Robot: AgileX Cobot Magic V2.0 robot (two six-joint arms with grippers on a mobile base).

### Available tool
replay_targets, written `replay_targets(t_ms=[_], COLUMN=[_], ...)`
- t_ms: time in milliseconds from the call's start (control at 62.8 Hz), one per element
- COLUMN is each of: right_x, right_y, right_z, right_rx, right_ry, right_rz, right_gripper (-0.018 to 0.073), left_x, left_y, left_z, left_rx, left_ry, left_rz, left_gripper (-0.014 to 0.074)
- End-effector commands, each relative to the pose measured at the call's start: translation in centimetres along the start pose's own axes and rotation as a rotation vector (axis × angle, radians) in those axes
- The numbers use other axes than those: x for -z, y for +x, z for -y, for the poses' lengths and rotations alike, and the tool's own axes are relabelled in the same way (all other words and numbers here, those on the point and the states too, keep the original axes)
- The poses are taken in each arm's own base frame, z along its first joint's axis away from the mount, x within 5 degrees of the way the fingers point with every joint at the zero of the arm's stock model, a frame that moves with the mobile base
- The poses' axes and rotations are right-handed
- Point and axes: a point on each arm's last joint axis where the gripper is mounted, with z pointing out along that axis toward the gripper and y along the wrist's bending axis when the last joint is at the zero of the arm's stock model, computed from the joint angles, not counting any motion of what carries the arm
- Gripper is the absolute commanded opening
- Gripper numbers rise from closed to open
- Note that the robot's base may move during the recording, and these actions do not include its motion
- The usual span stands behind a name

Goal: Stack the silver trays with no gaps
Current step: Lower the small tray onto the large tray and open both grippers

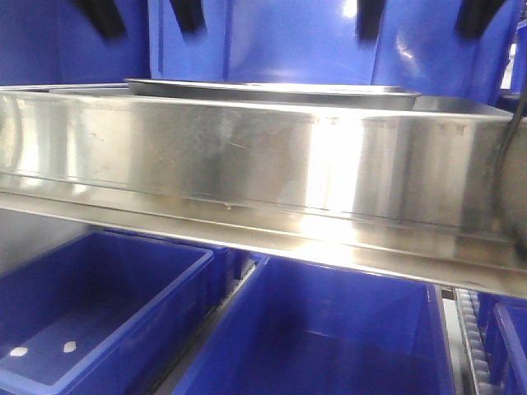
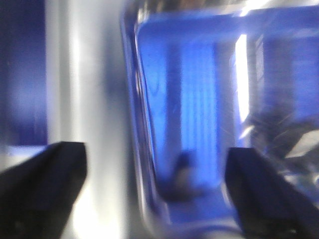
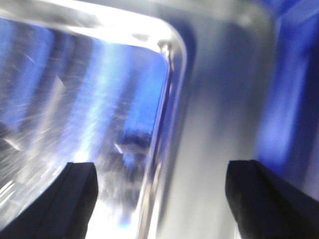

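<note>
While both wrist views are blurred, my left tool (image 2: 154, 194) and my right tool (image 3: 162, 199) each show fingers spread wide, gripping nothing, straddling a rounded rim corner of a silver tray (image 3: 172, 55). Blue reflects off its floor. From the front view, the upper silver tray (image 1: 272, 89) sits shallowly inside the deeper silver tray (image 1: 247, 156) on the steel shelf rail (image 1: 272, 239), above blue bins (image 1: 99, 313).
</note>
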Motion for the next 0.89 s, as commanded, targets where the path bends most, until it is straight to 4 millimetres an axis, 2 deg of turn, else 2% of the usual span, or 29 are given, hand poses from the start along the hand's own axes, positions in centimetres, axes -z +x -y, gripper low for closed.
replay_targets(t_ms=[0, 80, 159, 271, 446, 494, 621, 876], right_x=[5.4, 7.5, 10.1, 13.0, 16.3, 16.7, 15.9, 12.2], right_y=[0.6, 1.2, 2.0, 3.2, 5.8, 6.8, 9.6, 16.1], right_z=[1.7, 2.3, 3.1, 4.0, 5.7, 6.2, 7.3, 10.0], right_rx=[0.021, 0.039, 0.066, 0.091, 0.164, 0.182, 0.242, 0.348], right_ry=[-0.026, -0.059, -0.098, -0.147, -0.229, -0.252, -0.302, -0.432], right_rz=[0.077, 0.126, 0.186, 0.252, 0.369, 0.396, 0.450, 0.607], right_gripper=[0.0533, 0.0416, 0.0242, 0.0047, 0.0054, 0.0054, 0.0054, 0.0054], left_x=[6.3, 8.7, 10.8, 12.2, 13.5, 13.7, 14.1, 13.7], left_y=[0.3, 1.1, 2.2, 3.9, 7.4, 8.4, 11.2, 17.5], left_z=[0.3, 0.4, 0.8, 1.4, 2.1, 2.3, 2.4, 1.7], left_rx=[-0.003, -0.007, -0.021, -0.043, -0.057, -0.056, -0.057, -0.072], left_ry=[0.021, 0.031, 0.043, 0.060, 0.104, 0.118, 0.155, 0.215], left_rz=[0.164, 0.210, 0.253, 0.287, 0.377, 0.405, 0.479, 0.672], left_gripper=[0.0328, 0.0242, 0.0160, 0.0064, -0.0048, -0.0048, -0.0048, -0.0048])
